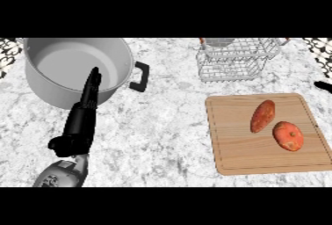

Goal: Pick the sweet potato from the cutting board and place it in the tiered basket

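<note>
The sweet potato (262, 116), long and reddish-brown, lies tilted on the wooden cutting board (233, 145) at the right. A rounder orange-red piece of produce (288, 136) lies just beside it, nearer the board's front right. The white wire tiered basket (236, 61) stands behind the board at the back. My left hand (81, 123) is far to the left with straight fingers pointing away, open and holding nothing, its tips over the pot. Only a small black tip of my right hand (323, 86) shows at the right edge, behind the board's far right corner.
A large steel pot (45, 90) with a black side handle (139, 77) stands at the back left, under my left hand's fingertips. Marble counter (168, 127) stretches between the pot and the board.
</note>
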